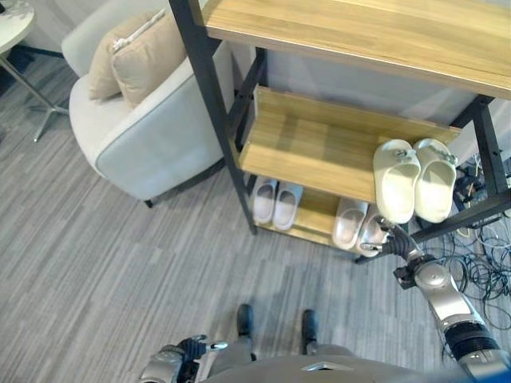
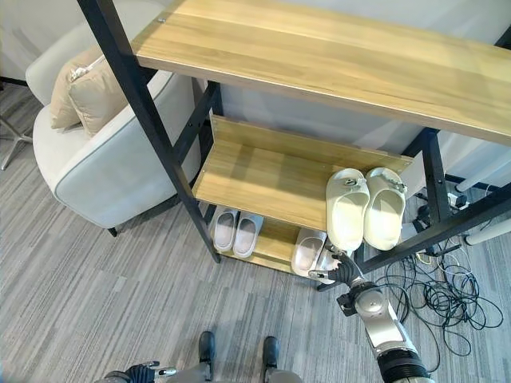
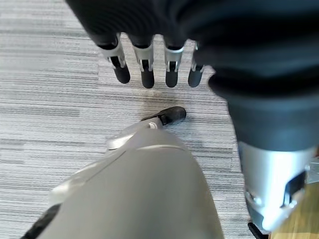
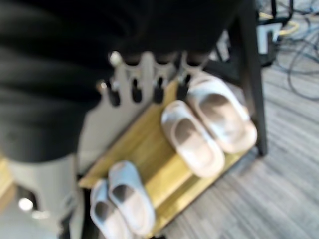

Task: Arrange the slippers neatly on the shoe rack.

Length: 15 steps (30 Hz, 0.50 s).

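Observation:
The shoe rack (image 1: pixel 209 96) has a black frame and wooden shelves. A cream pair of slippers (image 1: pixel 415 182) lies side by side at the right end of the middle shelf. On the bottom shelf lie a pale lilac pair (image 1: pixel 277 204) to the left and a pinkish-white pair (image 1: pixel 349 224) to the right. My right hand (image 1: pixel 385 240) hovers just in front of the pinkish-white pair (image 4: pixel 209 124), with straight fingers (image 4: pixel 144 82) and nothing held. My left hand (image 1: pixel 188 349) hangs low over the floor, its fingers (image 3: pixel 147 74) relaxed and empty.
A light grey armchair (image 1: pixel 152 132) with two beige cushions (image 1: pixel 132 52) stands left of the rack. A small round side table (image 1: pixel 12 24) is at the far left. A tangle of cables (image 1: pixel 479 267) lies on the floor right of the rack.

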Available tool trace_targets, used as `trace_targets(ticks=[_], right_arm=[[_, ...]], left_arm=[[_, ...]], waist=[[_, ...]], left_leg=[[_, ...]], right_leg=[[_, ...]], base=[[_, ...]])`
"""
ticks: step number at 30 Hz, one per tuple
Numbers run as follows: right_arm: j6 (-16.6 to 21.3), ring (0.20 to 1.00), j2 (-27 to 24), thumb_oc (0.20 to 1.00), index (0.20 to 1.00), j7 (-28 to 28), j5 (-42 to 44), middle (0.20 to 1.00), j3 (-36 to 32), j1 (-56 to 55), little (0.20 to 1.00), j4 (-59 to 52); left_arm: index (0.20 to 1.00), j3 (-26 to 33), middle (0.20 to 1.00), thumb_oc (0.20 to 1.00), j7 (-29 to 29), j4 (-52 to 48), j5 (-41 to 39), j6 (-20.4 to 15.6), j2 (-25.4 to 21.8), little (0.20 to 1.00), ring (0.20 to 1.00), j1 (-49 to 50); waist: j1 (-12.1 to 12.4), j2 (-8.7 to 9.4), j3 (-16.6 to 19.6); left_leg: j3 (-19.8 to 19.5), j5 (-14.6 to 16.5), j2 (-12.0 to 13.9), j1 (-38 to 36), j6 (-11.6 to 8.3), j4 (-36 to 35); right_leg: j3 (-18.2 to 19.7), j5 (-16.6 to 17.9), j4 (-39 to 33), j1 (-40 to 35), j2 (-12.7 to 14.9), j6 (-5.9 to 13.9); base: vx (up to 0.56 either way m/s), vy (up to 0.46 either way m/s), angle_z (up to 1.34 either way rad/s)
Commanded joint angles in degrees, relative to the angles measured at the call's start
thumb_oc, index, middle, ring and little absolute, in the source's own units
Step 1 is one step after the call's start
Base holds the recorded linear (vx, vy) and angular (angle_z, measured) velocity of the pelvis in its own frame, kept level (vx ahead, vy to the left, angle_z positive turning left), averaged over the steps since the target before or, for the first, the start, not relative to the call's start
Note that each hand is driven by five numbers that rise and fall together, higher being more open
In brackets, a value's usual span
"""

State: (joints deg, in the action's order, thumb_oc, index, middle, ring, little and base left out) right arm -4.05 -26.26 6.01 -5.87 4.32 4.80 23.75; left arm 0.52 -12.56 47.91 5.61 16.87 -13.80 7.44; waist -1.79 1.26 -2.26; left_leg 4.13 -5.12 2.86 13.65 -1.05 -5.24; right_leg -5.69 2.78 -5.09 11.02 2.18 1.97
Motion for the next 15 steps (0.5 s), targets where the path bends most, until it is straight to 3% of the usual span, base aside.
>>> trace_targets(ticks=[1,15], right_arm=[[0.6,1.000,-4.6,1.000,1.000,-0.5,1.1,1.000,-3.6,2.6,1.000,-0.7],[-0.7,1.000,-7.5,1.000,1.000,1.1,2.0,1.000,-5.3,7.2,1.000,0.5]], left_arm=[[1.000,-0.2,1.000,1.000,0.7,1.9,-1.3,-0.3,0.3,1.000,1.000,-1.9],[1.000,0.7,1.000,1.000,0.9,1.1,-2.3,0.0,0.8,1.000,1.000,-2.4]], waist=[[1.7,-1.06,0.2],[2.1,-1.54,-1.1]], left_leg=[[-1.2,1.1,-1.8,-0.1,1.89,0.2],[-1.4,0.8,-2.1,0.6,1.86,0.2]], right_leg=[[1.4,-1.2,5.3,3.1,-0.3,0.48],[1.1,-1.2,5.8,4.0,-0.3,0.37]], base=[[0.00,0.000,0.00],[0.00,0.000,0.00]])
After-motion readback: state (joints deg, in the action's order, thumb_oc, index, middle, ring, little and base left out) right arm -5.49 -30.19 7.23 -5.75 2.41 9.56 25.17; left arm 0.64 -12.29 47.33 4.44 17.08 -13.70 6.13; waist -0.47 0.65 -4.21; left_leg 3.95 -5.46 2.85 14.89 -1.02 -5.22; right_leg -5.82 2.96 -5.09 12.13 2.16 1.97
